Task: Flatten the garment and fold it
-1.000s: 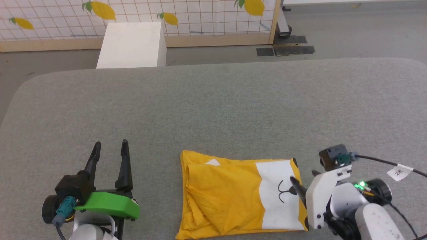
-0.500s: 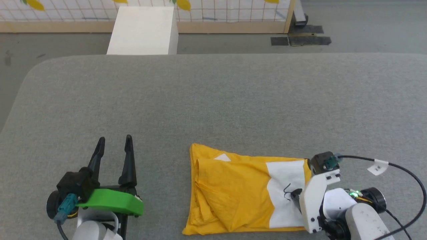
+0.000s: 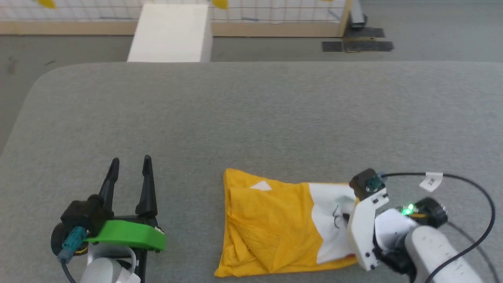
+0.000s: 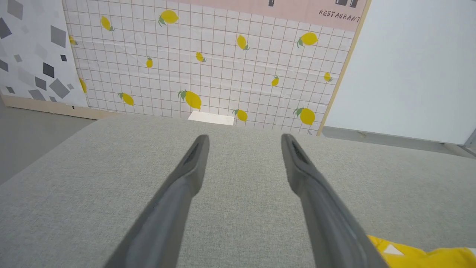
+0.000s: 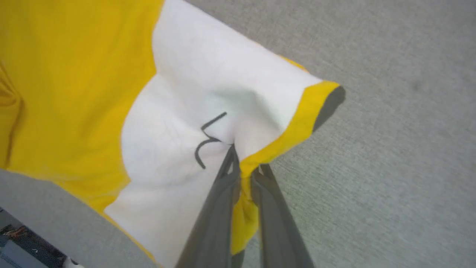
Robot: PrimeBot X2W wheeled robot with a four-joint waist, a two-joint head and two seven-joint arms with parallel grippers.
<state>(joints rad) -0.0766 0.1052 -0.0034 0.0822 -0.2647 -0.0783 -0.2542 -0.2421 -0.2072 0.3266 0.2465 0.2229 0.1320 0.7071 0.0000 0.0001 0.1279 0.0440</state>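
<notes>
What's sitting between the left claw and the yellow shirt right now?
Nothing. In the head view, the stretch of grey cloth tabletop between the left claw and the yellow shirt is bare.

Left fingers (image 3: 146, 184) apart, right fingers (image 5: 215, 212) together.

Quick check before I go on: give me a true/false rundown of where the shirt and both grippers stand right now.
1. The right gripper has its jaws shut on the shirt's edge. True.
2. The left gripper also holds the shirt. False: its jaws are open over bare table, apart from the shirt.
3. The shirt lies spread fully flat. False: it is folded over and creased.
4. The shirt lies on the left gripper's right. True.
5. The white box stands on the table. False: it stands on the floor beyond it.
</notes>
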